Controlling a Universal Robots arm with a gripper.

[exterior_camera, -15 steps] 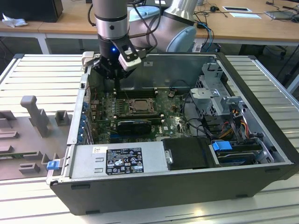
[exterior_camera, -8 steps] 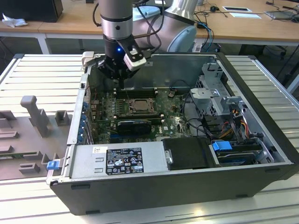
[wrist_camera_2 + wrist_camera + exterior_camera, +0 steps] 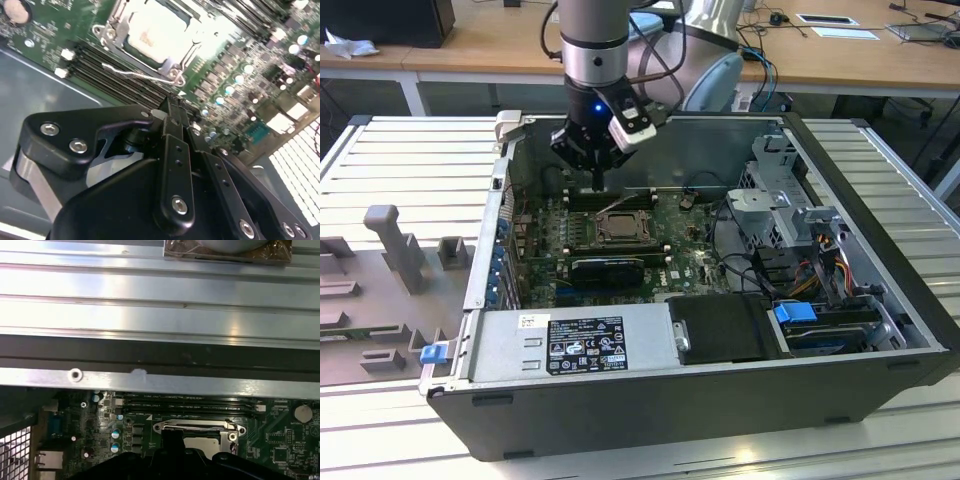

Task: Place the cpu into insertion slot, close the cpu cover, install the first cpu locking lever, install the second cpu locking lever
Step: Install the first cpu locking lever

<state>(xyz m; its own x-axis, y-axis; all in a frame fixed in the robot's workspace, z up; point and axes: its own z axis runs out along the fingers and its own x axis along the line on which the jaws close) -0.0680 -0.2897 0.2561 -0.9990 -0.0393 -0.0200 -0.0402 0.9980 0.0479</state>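
I have the gripper [image 3: 598,183] hanging over the far edge of the insertion slot [image 3: 618,228], above the memory slots [image 3: 582,199] at the back of the green motherboard [image 3: 665,262] inside the open computer case [image 3: 880,290]. In the second wrist view the fingers [image 3: 172,117] look drawn together to a narrow point with nothing between them, so I log the claw as closed and empty. The cpu [image 3: 156,31] sits seated in the socket, its pale top showing through the open middle of the cpu cover [image 3: 176,54], which appears to lie flat over it. A thin wire locking lever [image 3: 142,75] stands raised near the fingertips, slanting up from the socket's corner over the memory slots; its end is not caught under its retaining tab, and I cannot place the other lever with confidence. Judgement: work stands at the lever stage. To do this step well, I want the closed fingertip to bear on the lever's bent handle, not on the cover or the chip, pushing down and sideways in one slow arc so the wire slides under its hook. Risks: slipping off the thin wire onto the memory slots, or pressing the cover unevenly. I keep the approach vertical and the force low.
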